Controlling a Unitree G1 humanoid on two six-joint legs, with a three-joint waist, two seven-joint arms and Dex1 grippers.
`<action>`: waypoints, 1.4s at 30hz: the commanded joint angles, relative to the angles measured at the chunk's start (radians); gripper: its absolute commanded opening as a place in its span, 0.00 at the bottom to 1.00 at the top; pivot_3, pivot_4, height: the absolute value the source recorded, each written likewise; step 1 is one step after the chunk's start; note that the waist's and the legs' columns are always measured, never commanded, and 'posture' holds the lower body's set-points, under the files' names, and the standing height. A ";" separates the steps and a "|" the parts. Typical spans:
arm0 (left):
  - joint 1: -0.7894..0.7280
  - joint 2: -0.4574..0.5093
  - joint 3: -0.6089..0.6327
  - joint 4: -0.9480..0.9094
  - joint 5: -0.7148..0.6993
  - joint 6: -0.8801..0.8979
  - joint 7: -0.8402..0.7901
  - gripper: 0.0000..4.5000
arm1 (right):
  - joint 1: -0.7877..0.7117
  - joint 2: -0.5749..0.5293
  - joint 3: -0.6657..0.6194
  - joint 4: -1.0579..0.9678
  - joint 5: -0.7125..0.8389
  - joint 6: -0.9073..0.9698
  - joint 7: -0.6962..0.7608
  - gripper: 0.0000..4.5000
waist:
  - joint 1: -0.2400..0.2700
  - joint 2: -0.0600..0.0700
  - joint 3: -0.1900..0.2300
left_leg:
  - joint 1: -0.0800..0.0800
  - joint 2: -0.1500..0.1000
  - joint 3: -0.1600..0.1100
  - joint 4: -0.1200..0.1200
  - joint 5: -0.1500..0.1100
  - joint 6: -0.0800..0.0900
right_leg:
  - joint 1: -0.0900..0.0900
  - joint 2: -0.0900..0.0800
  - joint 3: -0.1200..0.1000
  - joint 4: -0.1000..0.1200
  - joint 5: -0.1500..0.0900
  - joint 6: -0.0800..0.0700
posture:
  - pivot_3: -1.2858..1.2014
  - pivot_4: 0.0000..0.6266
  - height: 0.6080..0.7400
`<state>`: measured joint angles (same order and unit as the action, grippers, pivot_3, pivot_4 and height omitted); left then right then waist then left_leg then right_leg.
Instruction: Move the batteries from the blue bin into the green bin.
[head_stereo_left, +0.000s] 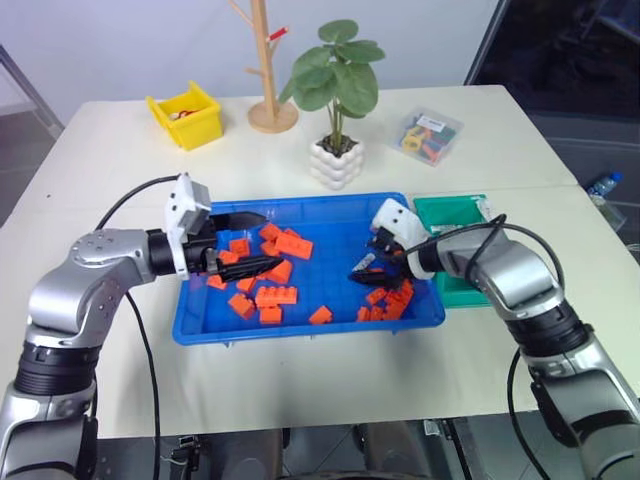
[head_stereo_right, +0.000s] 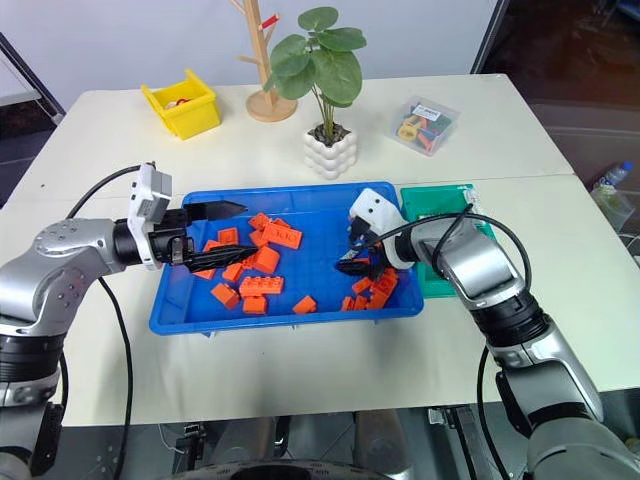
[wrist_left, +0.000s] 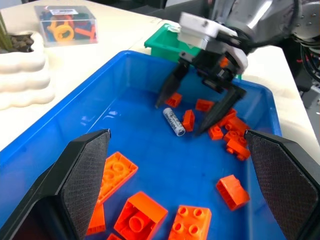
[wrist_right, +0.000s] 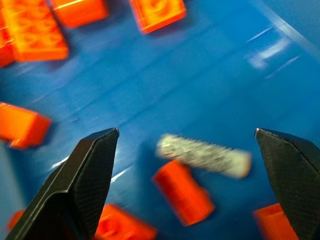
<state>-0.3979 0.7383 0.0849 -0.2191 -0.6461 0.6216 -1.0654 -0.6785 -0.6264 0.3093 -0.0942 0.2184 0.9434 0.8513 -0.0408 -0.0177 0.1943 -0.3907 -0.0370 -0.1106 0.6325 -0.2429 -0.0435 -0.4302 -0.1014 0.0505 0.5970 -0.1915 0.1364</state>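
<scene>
In the blue bin (wrist_left: 125, 65), a battery (wrist_left: 173, 121) lies flat, beside a brick (wrist_left: 188, 120).

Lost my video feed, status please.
Both hands open. Right hand over battery in blue bin, not gripped. Orange brick touching battery. Left hand idle over the bin.

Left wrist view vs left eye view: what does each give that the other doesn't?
Left wrist view alone: a close look at the battery lying on the blue bin's floor, between the open right gripper's fingers. Left eye view alone: the yellow bin, the wooden stand, and the left gripper, open over the bricks. Shared: the blue bin, the orange bricks, the green bin, the clear box and the white plant pot.
</scene>
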 joint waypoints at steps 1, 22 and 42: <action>0.010 0.007 0.034 -0.044 -0.020 0.000 0.013 1.00 | -0.003 -0.002 -0.010 0.028 -0.008 -0.019 -0.001 0.99 | 0.004 0.000 0.000 | 0.000 0.000 0.000 0.000 0.000 0.000 | 0.000 0.000 0.000 0.000 0.000 0.000 | 0.52 0.24 1.00; 0.021 0.001 0.042 -0.055 -0.035 -0.002 0.054 1.00 | 0.004 -0.044 0.054 0.018 -0.024 -0.017 0.063 0.99 | 0.008 0.000 0.000 | 0.000 0.000 0.000 0.000 0.000 0.000 | 0.001 0.000 0.000 -0.001 0.000 0.000 | 0.52 0.24 1.00; 0.040 -0.017 0.065 -0.088 -0.050 -0.010 0.106 1.00 | -0.082 -0.044 0.141 0.154 -0.097 -0.110 0.171 0.00 | 0.008 -0.001 0.000 | 0.001 0.000 0.000 0.000 0.000 0.000 | 0.001 0.000 0.000 -0.001 0.000 0.000 | 0.52 0.24 1.00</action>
<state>-0.3550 0.7218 0.1152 -0.2791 -0.6825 0.6252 -0.9628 -0.7602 -0.6597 0.4494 0.0421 0.1407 0.8252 1.0217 -0.0331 -0.0182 0.1939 -0.3901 -0.0371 -0.1108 0.6329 -0.2429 -0.0435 -0.4291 -0.1015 0.0504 0.5963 -0.1915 0.1364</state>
